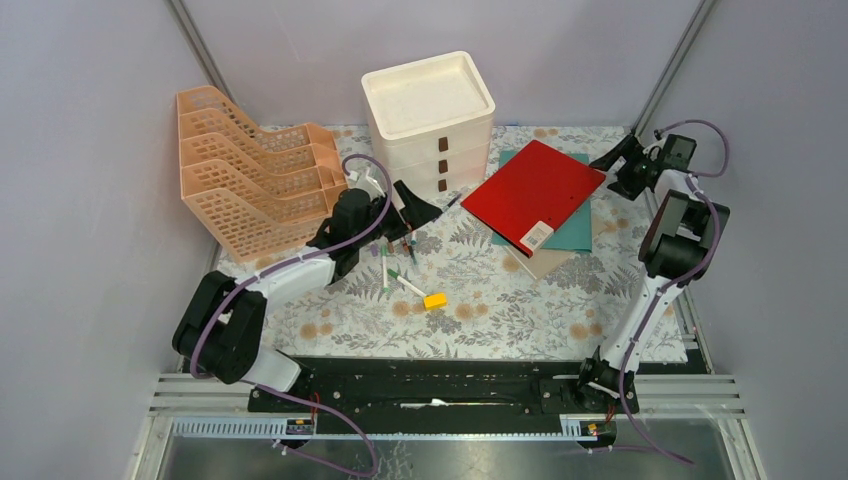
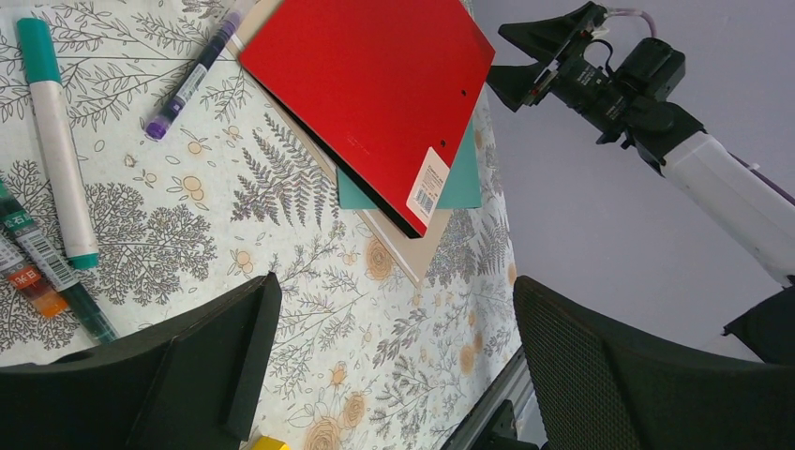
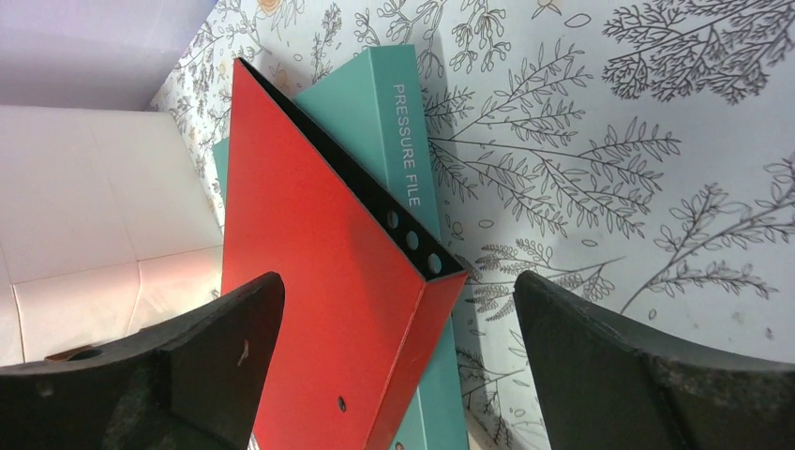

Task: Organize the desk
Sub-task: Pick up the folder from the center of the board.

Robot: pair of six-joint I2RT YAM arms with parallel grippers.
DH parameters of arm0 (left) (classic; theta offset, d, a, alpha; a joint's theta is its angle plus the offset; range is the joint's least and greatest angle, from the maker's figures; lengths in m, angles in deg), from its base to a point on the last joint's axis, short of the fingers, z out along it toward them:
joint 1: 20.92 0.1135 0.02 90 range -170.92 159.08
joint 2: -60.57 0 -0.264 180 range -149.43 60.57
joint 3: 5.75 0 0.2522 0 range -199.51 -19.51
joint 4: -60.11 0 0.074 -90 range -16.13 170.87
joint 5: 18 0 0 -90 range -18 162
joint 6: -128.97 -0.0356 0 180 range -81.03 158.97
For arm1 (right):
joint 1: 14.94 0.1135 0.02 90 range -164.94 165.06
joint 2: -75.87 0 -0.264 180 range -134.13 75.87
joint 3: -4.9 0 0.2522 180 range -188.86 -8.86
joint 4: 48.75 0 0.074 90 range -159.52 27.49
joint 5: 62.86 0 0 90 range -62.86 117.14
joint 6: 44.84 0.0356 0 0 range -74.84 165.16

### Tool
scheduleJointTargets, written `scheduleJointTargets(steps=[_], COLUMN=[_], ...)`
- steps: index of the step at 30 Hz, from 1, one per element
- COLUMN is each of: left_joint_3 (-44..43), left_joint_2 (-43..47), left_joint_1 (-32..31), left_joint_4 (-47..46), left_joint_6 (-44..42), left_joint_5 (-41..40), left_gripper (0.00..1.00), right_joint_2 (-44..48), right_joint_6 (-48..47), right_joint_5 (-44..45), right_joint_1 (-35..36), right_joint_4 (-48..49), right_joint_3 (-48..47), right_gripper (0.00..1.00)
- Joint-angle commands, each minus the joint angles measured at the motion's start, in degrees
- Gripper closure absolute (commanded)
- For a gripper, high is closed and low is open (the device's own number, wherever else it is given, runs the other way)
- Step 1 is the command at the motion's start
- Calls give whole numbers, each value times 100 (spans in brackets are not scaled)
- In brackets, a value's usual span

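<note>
Spreading out under both arms is the desk (image 1: 500,310), a flat top in pale cloth with grey ferns and tan flowers. The left gripper (image 1: 412,205) hangs over its left middle, and the right gripper (image 1: 622,165) hangs over its far right corner. Both have their fingers spread wide apart and hold nothing.

At the far left stands a peach plastic file rack (image 1: 255,180) with netted walls and slanted slots. Beside it is a white box of drawers (image 1: 430,115) with a tray-like top; its drawers are closed and have small dark handles.

Right of that lies a flat red folder (image 1: 535,190) on top of a teal folder (image 1: 578,230), which lies on a tan one (image 1: 540,262). Some thin pens (image 1: 395,265) lie loose under the left gripper. Near them is a little yellow block (image 1: 435,300).
</note>
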Motion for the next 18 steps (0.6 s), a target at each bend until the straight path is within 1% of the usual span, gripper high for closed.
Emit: scheduleJointTargets(steps=[1,4,8,9,15,17,18], left_joint_3=[-224,-214,-176,-164,-91,-66,-52], left_joint_2=[273,312,364,384,486,520,541], left_joint_1=[-19,-18,-19,-19,-18,-19,-19], left_joint_4=[-137,-100,-77,-70,-25,-15,-16], left_joint_6=[-167,-158,-138,-123,-56,-36,-31], left_joint_5=[-113,-131,-145,-150,-172,-177,-177], left_gripper=[1,1,1,1,1,1,1], right_joint_2=[-268,-455,-600,-629,-719,-738,-753], right_joint_6=[399,563,738,782,959,1020,1062], right_joint_5=[-317,-447,-640,-669,-777,-797,-836], right_joint_1=[9,10,5,8,8,8,8], right_joint_4=[361,495,672,866,1211,1346,1403], right_joint_3=[-324,-375,-347,-340,-272,-203,-176], right_gripper=[1,1,7,9,26,27,30])
